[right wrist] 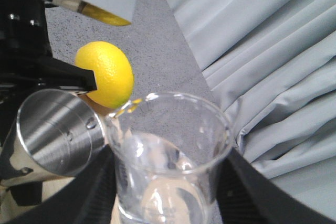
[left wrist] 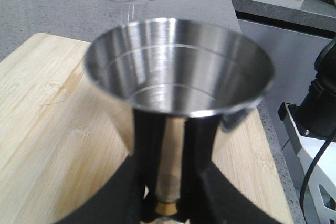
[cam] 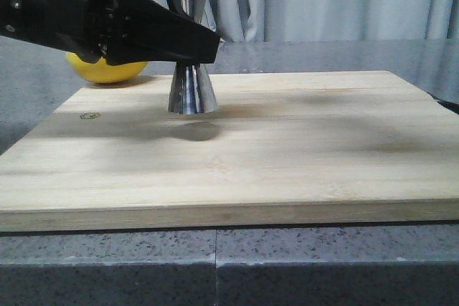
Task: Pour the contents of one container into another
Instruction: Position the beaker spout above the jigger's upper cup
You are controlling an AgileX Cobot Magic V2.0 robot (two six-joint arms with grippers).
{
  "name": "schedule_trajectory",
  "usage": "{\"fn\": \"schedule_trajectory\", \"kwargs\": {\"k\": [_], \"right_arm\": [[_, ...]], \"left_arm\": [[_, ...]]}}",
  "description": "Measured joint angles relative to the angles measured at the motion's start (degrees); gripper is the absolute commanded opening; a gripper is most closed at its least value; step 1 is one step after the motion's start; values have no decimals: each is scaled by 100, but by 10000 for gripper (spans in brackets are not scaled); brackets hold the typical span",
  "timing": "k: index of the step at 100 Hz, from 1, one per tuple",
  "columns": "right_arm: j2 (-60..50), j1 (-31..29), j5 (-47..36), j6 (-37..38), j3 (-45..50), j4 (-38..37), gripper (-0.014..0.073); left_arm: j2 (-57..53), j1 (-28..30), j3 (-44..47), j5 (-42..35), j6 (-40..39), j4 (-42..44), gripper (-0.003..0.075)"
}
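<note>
Pale grey pleated curtains (cam: 323, 1) across the back. Grey speckled stone countertop (cam: 323, 263) with a seam in its front edge, light wooden board (cam: 301, 148) on top. Diffuse lighting, soft shadows on the board.

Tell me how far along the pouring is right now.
Done: the left gripper has the steel jigger clamped at its waist, and the right gripper holds the glass beaker tipped beside the jigger's rim. In hand: the pour itself; liquid remains in the beaker. Left: emptying it; whether liquid has landed in the jigger is unclear.
</note>
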Motion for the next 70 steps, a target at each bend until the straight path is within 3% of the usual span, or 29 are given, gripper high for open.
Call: {"fn": "schedule_trajectory", "kwargs": {"k": [70], "right_arm": [[0,0,130,0,0,-270,142]], "left_arm": [[0,0,-4,0,-4,99,-2]]}}
